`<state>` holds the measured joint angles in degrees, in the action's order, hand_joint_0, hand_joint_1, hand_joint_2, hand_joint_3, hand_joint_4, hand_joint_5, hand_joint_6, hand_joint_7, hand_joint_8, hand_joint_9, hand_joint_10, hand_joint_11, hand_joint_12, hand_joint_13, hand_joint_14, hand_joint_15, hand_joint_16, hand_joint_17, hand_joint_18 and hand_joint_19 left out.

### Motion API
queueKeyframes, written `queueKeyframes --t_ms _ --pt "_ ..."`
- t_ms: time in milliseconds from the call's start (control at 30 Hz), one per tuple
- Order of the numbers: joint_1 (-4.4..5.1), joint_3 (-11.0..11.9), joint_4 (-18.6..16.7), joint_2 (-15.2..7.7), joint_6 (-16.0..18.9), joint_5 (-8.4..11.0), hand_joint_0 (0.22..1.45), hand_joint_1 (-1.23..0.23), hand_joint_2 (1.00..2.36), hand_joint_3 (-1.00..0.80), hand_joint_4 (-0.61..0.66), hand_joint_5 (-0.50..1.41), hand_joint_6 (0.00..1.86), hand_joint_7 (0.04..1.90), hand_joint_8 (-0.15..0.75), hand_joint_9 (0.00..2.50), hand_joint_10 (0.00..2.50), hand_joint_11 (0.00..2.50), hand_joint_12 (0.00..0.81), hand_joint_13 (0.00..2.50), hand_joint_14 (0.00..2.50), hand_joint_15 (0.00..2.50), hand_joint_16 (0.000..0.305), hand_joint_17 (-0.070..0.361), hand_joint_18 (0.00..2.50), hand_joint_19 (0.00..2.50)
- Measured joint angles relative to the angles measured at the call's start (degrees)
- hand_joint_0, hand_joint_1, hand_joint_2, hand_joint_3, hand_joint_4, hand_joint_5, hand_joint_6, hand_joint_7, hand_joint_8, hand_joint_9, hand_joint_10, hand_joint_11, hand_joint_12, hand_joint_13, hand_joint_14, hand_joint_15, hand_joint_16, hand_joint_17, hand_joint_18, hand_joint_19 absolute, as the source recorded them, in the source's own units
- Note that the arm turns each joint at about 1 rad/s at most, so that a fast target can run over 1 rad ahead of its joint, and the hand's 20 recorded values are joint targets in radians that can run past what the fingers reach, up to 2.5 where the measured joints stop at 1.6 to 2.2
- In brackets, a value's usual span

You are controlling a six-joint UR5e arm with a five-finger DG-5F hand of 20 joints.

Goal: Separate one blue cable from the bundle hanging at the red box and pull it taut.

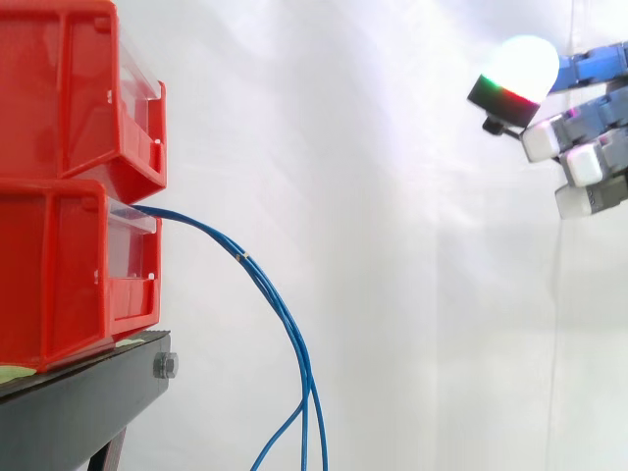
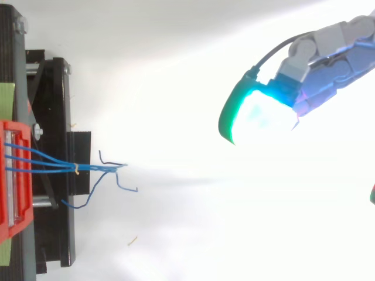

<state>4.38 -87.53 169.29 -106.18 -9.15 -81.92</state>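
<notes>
Currently I see the hand (image 1: 589, 120) relaxed and empty, upper right. Blue cables (image 1: 241, 258) drape off the lower red bin (image 1: 59, 275), close together.

A black metal stand (image 1: 93, 397) carried a lower red plastic bin (image 1: 59, 280) directly, with an upper red plastic bin (image 1: 59, 93) stacked on top.

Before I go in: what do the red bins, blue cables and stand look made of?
Red bins: glossy moulded plastic, with clear front panels. Blue cables: thin wire in smooth plastic sheath, probably; they droop in curves. Stand: matt black metal, likely, given the bolt at its end.
</notes>
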Motion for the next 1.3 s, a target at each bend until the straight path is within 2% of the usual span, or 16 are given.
queueKeyframes --t_ms 233,433,633,800,1033,1200,1300 --pt "0.55 0.15 -0.95 -2.66 -0.26 2.33 0.50 -0.71 1.00 -0.50 0.21 -0.19 0.50 0.82 0.280 0.71 0.01 0.38 0.313 0.74 0.01 0.29 0.034 0.076 0.67 0.27" --pt "0.78 1.40 -2.92 -6.34 0.30 2.76 0.50 -0.71 1.00 -0.50 0.21 -0.19 0.50 0.82 0.280 0.71 0.01 0.36 0.315 0.73 0.01 0.28 0.034 0.076 0.65 0.26" --pt "1.08 2.39 -5.09 -8.73 0.44 2.99 0.50 -0.70 1.00 -0.50 0.21 -0.19 0.50 0.82 0.279 0.71 0.01 0.36 0.313 0.72 0.01 0.27 0.033 0.075 0.64 0.24" --pt "1.22 4.22 -5.98 -11.02 0.92 3.63 0.50 -0.70 1.00 -0.50 0.21 -0.19 0.50 0.82 0.281 0.72 0.01 0.36 0.309 0.71 0.01 0.27 0.033 0.074 0.63 0.24" --pt "1.20 7.09 -6.17 -14.92 3.42 4.12 0.52 -0.69 1.00 -0.50 0.21 -0.19 0.50 0.82 0.276 0.72 0.01 0.36 0.304 0.70 0.01 0.26 0.032 0.072 0.61 0.23" --pt "1.43 8.04 -6.03 -16.46 3.62 6.98 0.52 -0.69 1.00 -0.50 0.20 -0.19 0.50 0.82 0.272 0.72 0.01 0.35 0.295 0.68 0.01 0.24 0.031 0.069 0.60 0.23" --pt "1.43 9.48 -5.88 -17.99 3.60 8.49 0.52 -0.69 1.00 -0.50 0.20 -0.19 0.50 0.83 0.271 0.72 0.01 0.36 0.294 0.68 0.01 0.24 0.031 0.069 0.60 0.22"
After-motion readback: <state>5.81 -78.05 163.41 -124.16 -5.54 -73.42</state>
